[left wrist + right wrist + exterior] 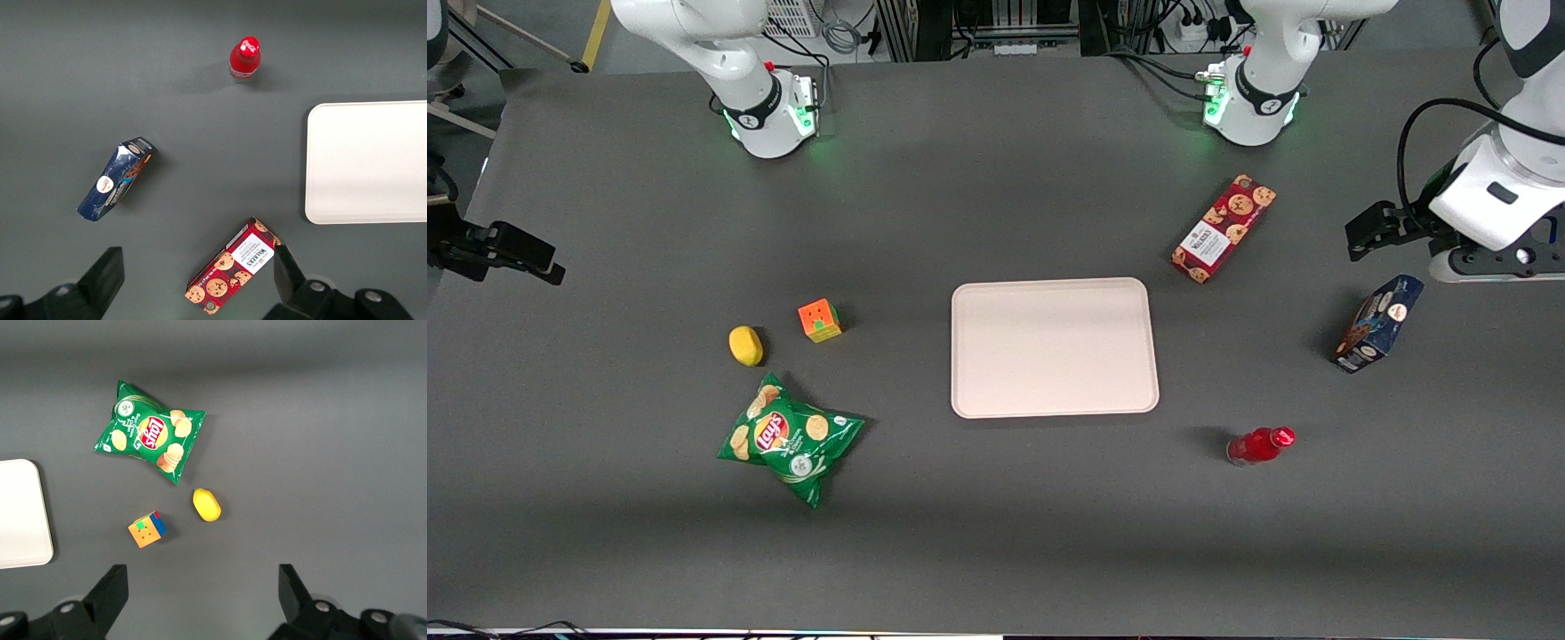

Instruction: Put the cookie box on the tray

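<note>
Nearest the front camera lies a green crinkled chip bag [791,436] toward the parked arm's end of the dark grey table [996,551], with a small red bottle with a shiny red cap [1260,444] standing upright almost as near, toward the working arm's end. Between them, farther from the camera, sits the large flat cream-pink tray with rounded corners [1055,348], with nothing on it. A yellow lemon-like fruit [745,345] and an orange puzzle cube [820,320] rest just above the chip bag. The small navy-blue cookie box with a round white-orange logo [1377,322] stands tilted on the table, well apart from the tray, toward the working arm's end. A longer red cookie box with a white label [1224,228] lies farther off, between tray and arm base. The left gripper [199,270] hovers above the table near the navy box, its fingers [107,270] spread wide apart, holding nothing.
</note>
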Tool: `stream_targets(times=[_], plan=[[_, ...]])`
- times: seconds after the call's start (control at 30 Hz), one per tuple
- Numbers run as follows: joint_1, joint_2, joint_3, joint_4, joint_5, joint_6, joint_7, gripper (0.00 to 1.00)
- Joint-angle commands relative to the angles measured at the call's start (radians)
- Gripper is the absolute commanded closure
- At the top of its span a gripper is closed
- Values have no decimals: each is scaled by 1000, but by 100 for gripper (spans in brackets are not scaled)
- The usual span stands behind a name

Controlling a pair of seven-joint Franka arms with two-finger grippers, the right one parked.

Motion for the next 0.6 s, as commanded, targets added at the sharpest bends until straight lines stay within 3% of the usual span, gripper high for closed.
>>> stream_targets(times=[0.0, 0.13, 0.57], plan=[[-7, -17, 6, -16, -9, -3, 18, 0], [-7, -17, 6, -18, -9, -8, 43, 0], [-1, -25, 17, -59, 32, -28, 441, 0]])
